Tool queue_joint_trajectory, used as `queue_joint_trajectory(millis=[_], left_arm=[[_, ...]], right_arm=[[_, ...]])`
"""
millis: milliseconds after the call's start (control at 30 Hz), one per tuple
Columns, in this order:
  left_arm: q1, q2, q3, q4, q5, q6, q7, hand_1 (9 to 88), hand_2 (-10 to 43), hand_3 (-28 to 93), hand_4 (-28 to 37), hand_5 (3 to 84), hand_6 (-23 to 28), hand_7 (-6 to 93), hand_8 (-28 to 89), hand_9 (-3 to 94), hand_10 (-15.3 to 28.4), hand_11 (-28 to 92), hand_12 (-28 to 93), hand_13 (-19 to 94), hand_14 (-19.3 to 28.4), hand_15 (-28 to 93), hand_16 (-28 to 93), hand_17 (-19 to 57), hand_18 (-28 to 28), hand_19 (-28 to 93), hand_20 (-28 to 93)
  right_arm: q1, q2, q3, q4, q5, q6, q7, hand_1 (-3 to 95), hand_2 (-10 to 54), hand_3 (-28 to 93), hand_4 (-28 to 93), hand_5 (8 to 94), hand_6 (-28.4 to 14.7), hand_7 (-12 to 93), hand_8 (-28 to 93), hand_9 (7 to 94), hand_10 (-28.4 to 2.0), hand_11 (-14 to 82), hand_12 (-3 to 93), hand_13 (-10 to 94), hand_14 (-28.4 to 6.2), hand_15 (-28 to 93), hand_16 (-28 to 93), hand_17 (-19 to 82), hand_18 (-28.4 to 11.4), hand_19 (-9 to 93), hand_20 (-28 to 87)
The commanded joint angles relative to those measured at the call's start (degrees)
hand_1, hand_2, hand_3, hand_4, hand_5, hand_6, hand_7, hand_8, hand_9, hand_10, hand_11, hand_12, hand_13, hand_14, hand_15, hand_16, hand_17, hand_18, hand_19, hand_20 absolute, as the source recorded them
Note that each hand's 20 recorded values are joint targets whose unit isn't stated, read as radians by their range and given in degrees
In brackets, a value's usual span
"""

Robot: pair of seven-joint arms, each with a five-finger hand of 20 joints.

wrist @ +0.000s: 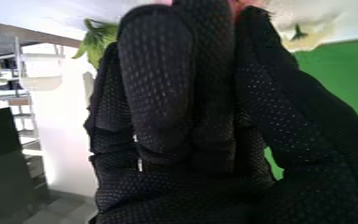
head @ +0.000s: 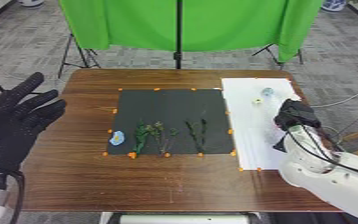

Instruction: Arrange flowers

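The right hand (head: 295, 114) is over the white sheet (head: 246, 135) at the right of the table. In the right wrist view, the right hand (wrist: 193, 100) has its fingers and thumb together around a pink flower (wrist: 246, 4), which they mostly hide. A cream flower (wrist: 310, 34) and green leaves (wrist: 97, 39) lie beyond. In the head view, a small pale yellow flower (head: 257, 101) and a pale blue one (head: 267, 92) rest on the sheet. Green stems (head: 141, 137) and darker stems (head: 197, 135) lie on the black mat (head: 158, 110). My left hand (head: 15, 120) is open at the left edge.
A blue and white piece (head: 117, 138) lies at the mat's near left corner. Orange markers (head: 132, 155) line the mat and the sheet on the brown table (head: 87, 185). Behind the table hangs a green cloth (head: 131, 25) with stands around it.
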Motion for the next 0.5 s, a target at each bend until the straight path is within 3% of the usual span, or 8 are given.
queue_joint_trajectory(millis=[33, 133, 267, 333, 500], left_arm=[[-0.1, 0.29, 0.21, 0.36, 0.01, -0.86, -1.07, 21.6, 8.1, 76, -27.7, 29.7, 6.9, 16.5, -11, 26.1, 20.2, 27, 12, 19, 27.6, 50, -9, -10.9, 27.4, 57, 16], [-0.3, 0.61, 0.15, 0.22, 0.34, -1.06, -1.32, 21.7, 8.1, 76, -27.6, 29.7, 6.9, 16.5, -11, 26.1, 20.2, 27, 12, 19, 27.6, 50, -9, -10.9, 27.4, 57, 16], [0.1, 0.16, -0.62, -0.49, 1.05, -1.6, -1.46, 21.7, 8.0, 76, -27.5, 29.7, 6.9, 16.5, -11, 26.1, 20.2, 27, 12, 19, 27.7, 50, -9, -10.9, 27.5, 57, 17], [0.3, 0.26, -0.86, -0.76, 1.09, -1.34, -0.98, 21.7, 8.0, 76, -27.5, 29.7, 6.8, 16.6, -11, 26.1, 20.2, 27, 12, 19, 27.7, 50, -9, -10.9, 27.5, 57, 17], [-0.5, 0.49, -0.9, -1.1, 1.36, -1.33, -1.22, 21.8, 8.1, 76, -27.6, 29.7, 6.8, 16.6, -11, 26.1, 20.2, 27, 12, 19, 27.7, 50, -9, -10.8, 27.5, 57, 17]], right_arm=[[3.1, -0.6, -1.7, -0.5, -4.5, 3.1, 1.9, 57.3, -9.5, 69, -28, 83.5, 2.1, 25, 2, 93.7, -6.0, 17.4, 31.6, 85, -2.5, 55, 21, 33, -17.5, 83, 17], [3.9, -0.8, -1.8, -2.1, -5.7, 4.6, 1.4, 57.4, -9.5, 69, -28, 83.9, 1.8, 25, 2, 93.7, -6.1, 17.7, 31.5, 85, -2.3, 56, 21, 33, -17.7, 83, 17], [9.8, -3.7, -6.1, -4.1, -7.1, 6.7, -0.8, 57.3, -9.5, 70, -28, 84.1, 1.5, 24, 3, 93.7, -6.2, 17.9, 31.4, 85, -2.4, 56, 22, 33, -18.1, 84, 17], [14.2, -6.7, -9.5, -4.4, -6.5, 8.2, -2.7, 57.4, -9.5, 70, -28, 84.3, 1.2, 24, 3, 93.7, -6.2, 18.0, 31.4, 85, -2.4, 56, 22, 33, -18.2, 84, 17], [21.8, -16.8, -14.0, -3.6, -1.2, 7.5, -8.8, 57.3, -9.5, 70, -28, 84.4, 1.2, 24, 3, 93.7, -6.3, 18.1, 31.4, 85, -2.4, 56, 22, 33, -18.1, 84, 17]])
